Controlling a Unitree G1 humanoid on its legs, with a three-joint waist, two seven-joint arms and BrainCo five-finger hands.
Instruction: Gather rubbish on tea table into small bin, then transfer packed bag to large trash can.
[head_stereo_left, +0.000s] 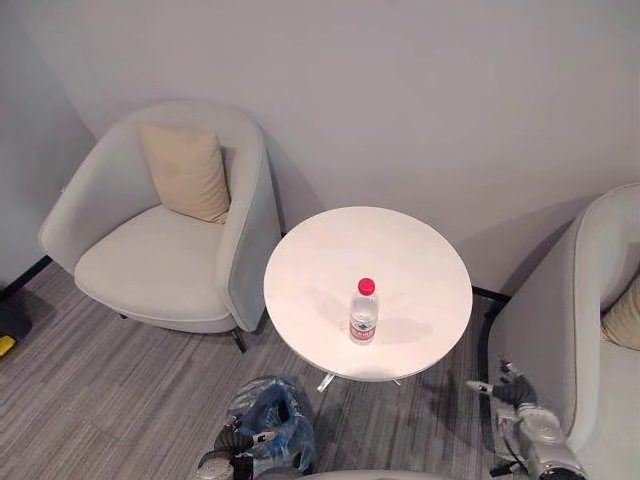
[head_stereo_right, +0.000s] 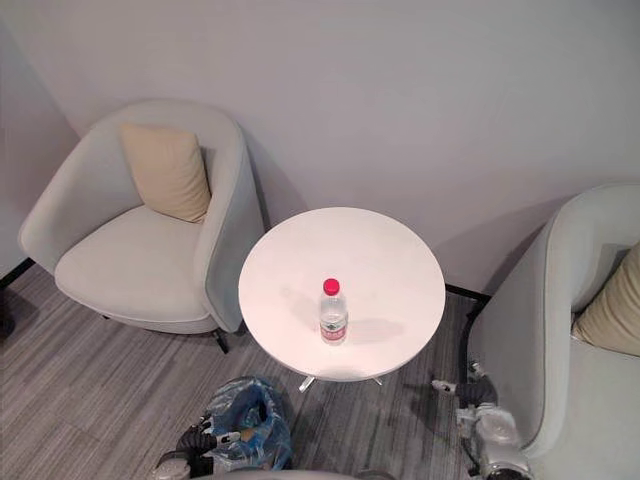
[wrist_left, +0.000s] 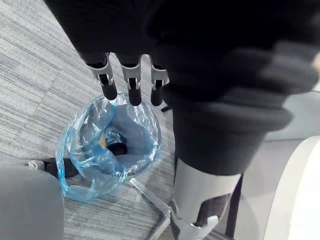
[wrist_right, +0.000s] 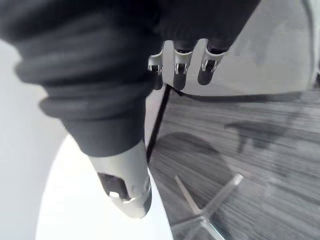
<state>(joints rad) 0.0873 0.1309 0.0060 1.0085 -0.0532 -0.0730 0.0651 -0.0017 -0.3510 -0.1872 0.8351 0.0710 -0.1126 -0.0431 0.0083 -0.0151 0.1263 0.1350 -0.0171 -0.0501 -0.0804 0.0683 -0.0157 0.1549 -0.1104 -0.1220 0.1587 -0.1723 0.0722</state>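
The left hand hangs with its fingers straight and loose, gripping nothing, just above the small bin. The bin is lined with a blue bag and stands on the floor by the table's foot. The right hand is also relaxed and empty, low beside the right armchair. A clear bottle with a red cap stands upright on the round white table, towards its front edge.
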